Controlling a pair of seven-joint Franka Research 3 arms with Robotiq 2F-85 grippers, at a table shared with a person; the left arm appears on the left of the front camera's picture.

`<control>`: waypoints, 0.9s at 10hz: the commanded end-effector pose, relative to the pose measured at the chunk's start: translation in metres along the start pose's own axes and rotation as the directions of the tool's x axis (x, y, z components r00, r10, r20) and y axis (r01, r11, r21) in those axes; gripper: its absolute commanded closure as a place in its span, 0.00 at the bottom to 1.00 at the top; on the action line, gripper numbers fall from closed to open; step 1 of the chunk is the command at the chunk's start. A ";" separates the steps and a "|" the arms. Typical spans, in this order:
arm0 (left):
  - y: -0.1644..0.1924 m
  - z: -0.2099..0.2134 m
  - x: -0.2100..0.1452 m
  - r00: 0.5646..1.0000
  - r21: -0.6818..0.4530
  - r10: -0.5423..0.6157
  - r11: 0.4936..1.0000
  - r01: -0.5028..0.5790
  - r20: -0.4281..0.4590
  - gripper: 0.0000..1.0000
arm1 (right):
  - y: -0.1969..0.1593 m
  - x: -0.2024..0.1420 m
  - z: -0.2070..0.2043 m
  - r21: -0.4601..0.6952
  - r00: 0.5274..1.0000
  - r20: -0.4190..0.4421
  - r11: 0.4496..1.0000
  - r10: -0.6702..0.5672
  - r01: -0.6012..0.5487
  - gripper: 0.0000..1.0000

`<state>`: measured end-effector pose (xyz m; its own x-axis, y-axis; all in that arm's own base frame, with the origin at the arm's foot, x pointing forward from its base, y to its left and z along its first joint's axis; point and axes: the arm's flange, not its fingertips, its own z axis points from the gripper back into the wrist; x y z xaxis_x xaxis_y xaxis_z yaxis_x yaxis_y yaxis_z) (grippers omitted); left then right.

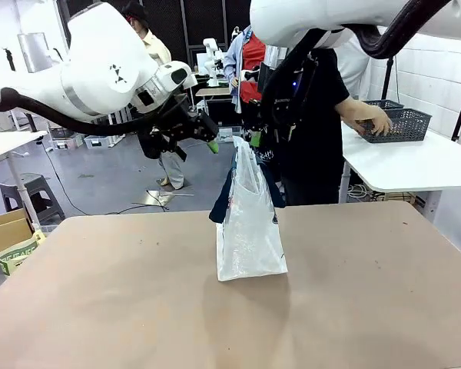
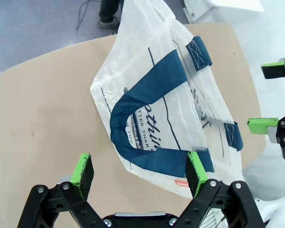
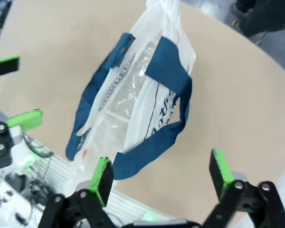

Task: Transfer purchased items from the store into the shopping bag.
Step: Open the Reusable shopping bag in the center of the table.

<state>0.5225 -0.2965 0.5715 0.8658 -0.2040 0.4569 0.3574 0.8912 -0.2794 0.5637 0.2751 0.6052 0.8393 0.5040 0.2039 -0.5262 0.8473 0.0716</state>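
Note:
The shopping bag (image 1: 250, 231), translucent white with navy handles, stands upright in the middle of the brown table (image 1: 100, 292). My left gripper (image 1: 208, 140) hovers open just up and left of the bag's top. My right gripper (image 1: 257, 139) hovers open just up and right of it. In the left wrist view the bag (image 2: 180, 95) lies below my open left gripper (image 2: 138, 173), with one navy handle looped between the fingers' line. The right wrist view has the bag (image 3: 133, 109) under my open right gripper (image 3: 161, 173). Neither gripper holds anything. The purchased items are out of view.
A person in black (image 1: 315, 115) stands behind the table with a hand (image 1: 373, 119) in a dark lattice basket (image 1: 399, 123) on a white side table (image 1: 415, 165) at the back right. A cardboard box (image 1: 8, 234) sits on the floor at left.

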 end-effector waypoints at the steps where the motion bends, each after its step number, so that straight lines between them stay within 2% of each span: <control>1: 0.004 0.016 -0.014 0.999 0.015 -0.032 0.999 0.032 0.002 0.00 | -0.003 -0.017 0.013 -0.006 1.000 0.026 1.000 0.008 -0.008 0.00; 2: 0.000 0.000 0.000 1.000 0.000 0.000 1.000 0.000 0.000 0.00 | 0.000 0.000 0.000 0.000 1.000 0.000 1.000 0.000 0.000 0.00; 3: -0.006 -0.008 0.010 0.994 0.002 0.106 0.994 -0.106 -0.031 0.00 | 0.001 0.001 -0.007 0.018 1.000 -0.019 1.000 -0.018 0.018 0.00; 4: -0.014 -0.016 0.017 0.989 0.021 0.140 0.990 -0.139 -0.043 0.00 | 0.001 0.005 -0.012 0.024 0.997 -0.049 0.998 -0.054 0.056 0.00; 6: -0.016 -0.020 0.026 0.982 -0.012 0.182 0.983 -0.183 -0.047 0.00 | 0.008 0.016 -0.022 0.047 0.976 -0.133 0.983 -0.170 0.178 0.00; 9: -0.022 -0.030 0.042 0.982 -0.020 0.183 0.983 -0.184 -0.038 0.00 | 0.010 0.032 -0.032 0.057 0.971 -0.136 0.976 -0.199 0.208 0.00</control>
<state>0.5560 -0.3295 0.5663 0.9248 -0.0615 0.3755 0.2142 0.8998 -0.3802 0.5794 0.2955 0.5708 0.9305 0.3617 0.0579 -0.3663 0.9209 0.1334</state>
